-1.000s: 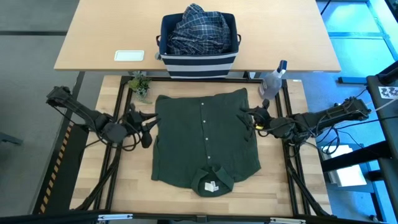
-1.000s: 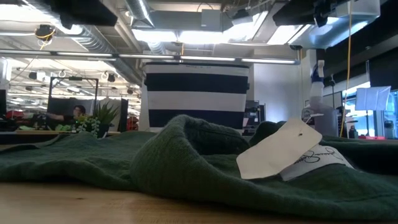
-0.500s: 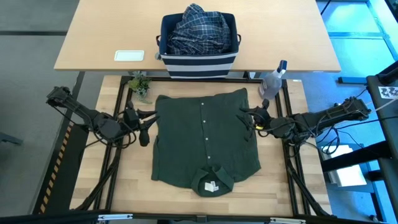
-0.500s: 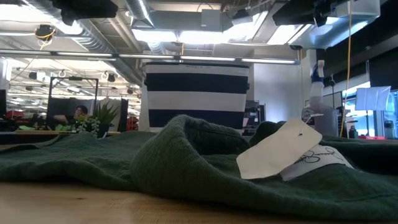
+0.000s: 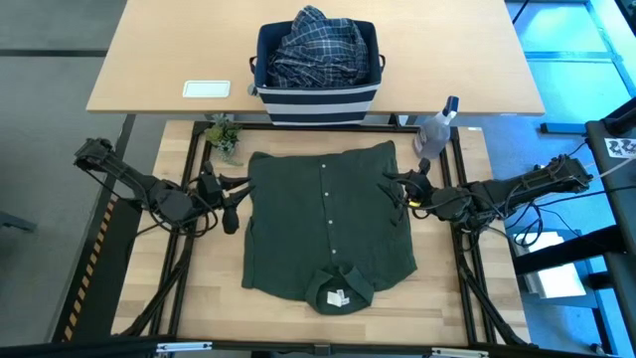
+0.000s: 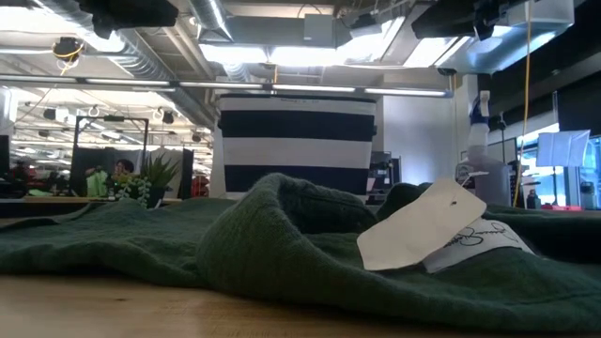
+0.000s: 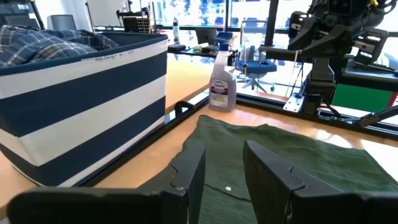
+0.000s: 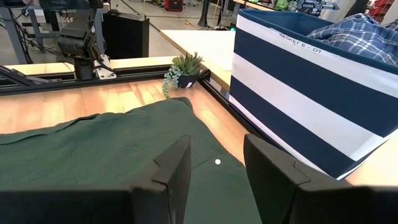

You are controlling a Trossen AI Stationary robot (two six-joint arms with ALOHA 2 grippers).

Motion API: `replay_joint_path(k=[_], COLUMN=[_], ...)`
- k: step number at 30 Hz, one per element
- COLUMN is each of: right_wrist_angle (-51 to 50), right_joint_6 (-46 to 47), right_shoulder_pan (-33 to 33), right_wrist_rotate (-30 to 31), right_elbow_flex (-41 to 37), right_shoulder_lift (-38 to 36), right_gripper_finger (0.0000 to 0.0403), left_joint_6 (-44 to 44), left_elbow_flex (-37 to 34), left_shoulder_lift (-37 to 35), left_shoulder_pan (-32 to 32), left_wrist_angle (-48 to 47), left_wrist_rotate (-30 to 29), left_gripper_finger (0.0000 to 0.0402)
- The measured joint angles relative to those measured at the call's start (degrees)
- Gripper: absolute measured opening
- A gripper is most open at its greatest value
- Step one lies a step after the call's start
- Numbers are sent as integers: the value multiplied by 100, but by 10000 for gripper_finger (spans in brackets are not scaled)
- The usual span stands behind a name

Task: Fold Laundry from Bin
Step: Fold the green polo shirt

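High view: a dark olive-green shirt (image 5: 330, 221) lies spread flat on the wooden counter (image 5: 224, 288), buttons up, collar toward the near edge with a white tag (image 5: 339, 296) on it; the left end effector (image 5: 231, 202) sits just beside the shirt's left edge, its fingers (image 7: 189, 171) parted with a gap between them and nothing held; the right end effector (image 5: 400, 191) sits at the shirt's right edge, fingers (image 8: 177, 165) likewise parted and empty. Beyond the shirt, on a second, lighter counter (image 5: 149, 60), stands the bin (image 5: 316, 96), navy with white stripes, with a blue-and-white plaid shirt (image 5: 316, 45) heaped in it. A spray bottle (image 5: 437, 127) stands near the shirt's far right corner; a small plant (image 5: 224, 134) stands near its far left corner; a white card (image 5: 207, 89) lies left of the bin.
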Motion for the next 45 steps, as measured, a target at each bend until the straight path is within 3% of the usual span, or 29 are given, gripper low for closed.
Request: replay_joint_path(k=[36,45], right_wrist_angle=[467,624], right_joint_6=[-195,-395], right_shoulder_pan=[0,0], right_wrist_rotate=[-3,-2], right_elbow_flex=[4,4], right_shoulder_lift=[0,0], right_gripper_finger=[147,147], left_joint_6=[-243,491], left_elbow_flex=[0,-2], left_shoulder_lift=[0,0], left_shoulder_pan=[164,162], left_wrist_angle=[-1,-2], left_wrist_rotate=[202,153], left_gripper_finger=[103,103])
